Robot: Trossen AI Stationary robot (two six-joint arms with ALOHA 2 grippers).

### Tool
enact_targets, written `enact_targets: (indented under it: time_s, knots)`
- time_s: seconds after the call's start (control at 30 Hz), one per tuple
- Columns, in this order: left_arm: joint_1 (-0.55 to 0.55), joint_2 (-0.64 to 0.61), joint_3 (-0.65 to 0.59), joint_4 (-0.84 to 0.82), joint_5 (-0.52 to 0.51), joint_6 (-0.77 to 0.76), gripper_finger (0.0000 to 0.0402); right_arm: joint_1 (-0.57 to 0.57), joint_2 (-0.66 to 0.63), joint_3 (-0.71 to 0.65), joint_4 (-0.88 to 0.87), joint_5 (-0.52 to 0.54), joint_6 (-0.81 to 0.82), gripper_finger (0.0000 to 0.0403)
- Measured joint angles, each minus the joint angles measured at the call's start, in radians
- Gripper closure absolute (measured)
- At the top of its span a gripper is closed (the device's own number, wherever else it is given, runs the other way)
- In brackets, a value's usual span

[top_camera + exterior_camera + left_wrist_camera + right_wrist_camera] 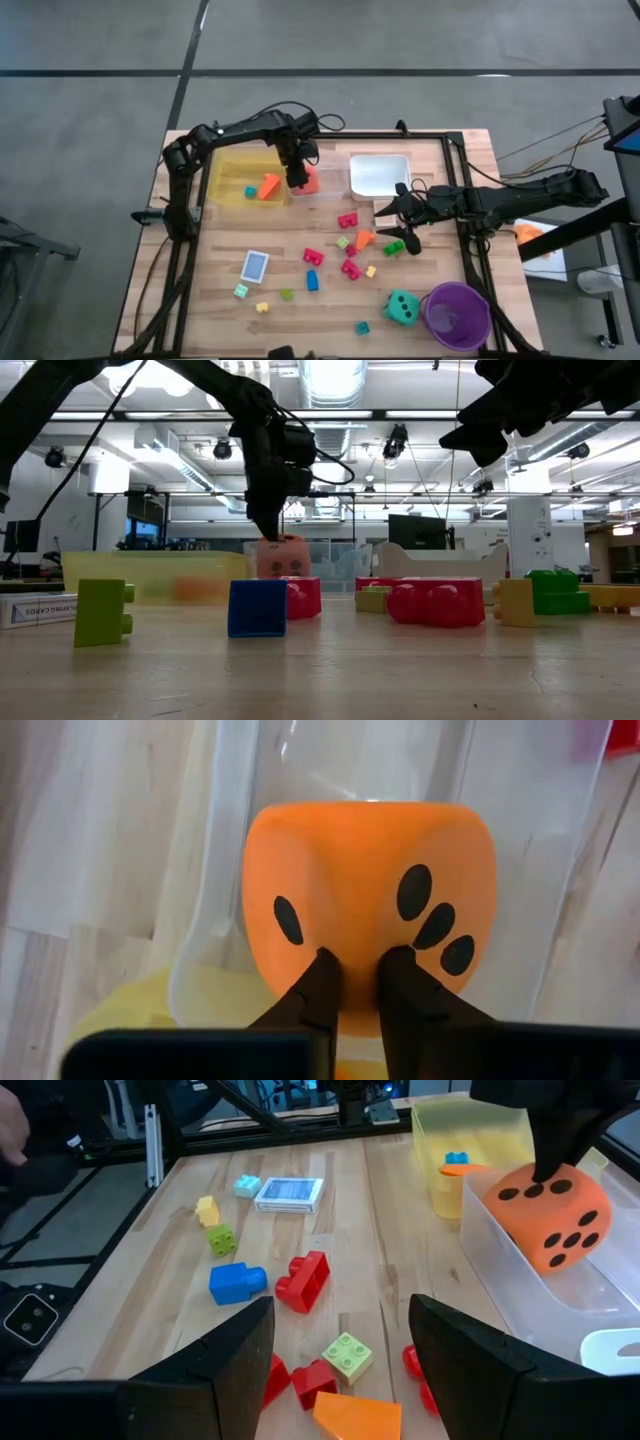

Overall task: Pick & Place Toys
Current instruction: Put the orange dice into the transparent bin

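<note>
The left gripper [355,970] pinches the soft orange dotted die [370,890] in the clear plastic tray [560,1295], near the table's [300,300] far edge. The right gripper [340,1345] hangs unclenched, seemingly empty, above scattered blocks.

The soft, matt orange die [370,890] dents where pinched, glossy plastic blocks [303,1279] lie on the pale, grained wooden counter [380,1270], beside a clear plastic tray [560,1295].

Blocks [350,255] crowd the middle of the surface [470,170], just beside the right hand [402,227]. Three trays [378,173] line the far side. The near left corner lies open beyond the cards [255,266].
</note>
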Motion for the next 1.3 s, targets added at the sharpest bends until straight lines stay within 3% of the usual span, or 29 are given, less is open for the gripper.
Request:
enact_targets:
  time_s: [0.2,1.3]
  knots:
    - [0.001,0.001,0.000,0.018,-0.004,0.003,0.0332,0.000,0.000,0.000,0.000,0.000,0.002,0.0173]
    - [0.034,0.003,-0.002,0.055,-0.031,0.015,0.0317,0.000,0.000,0.000,0.000,0.000,0.003,0.0173]
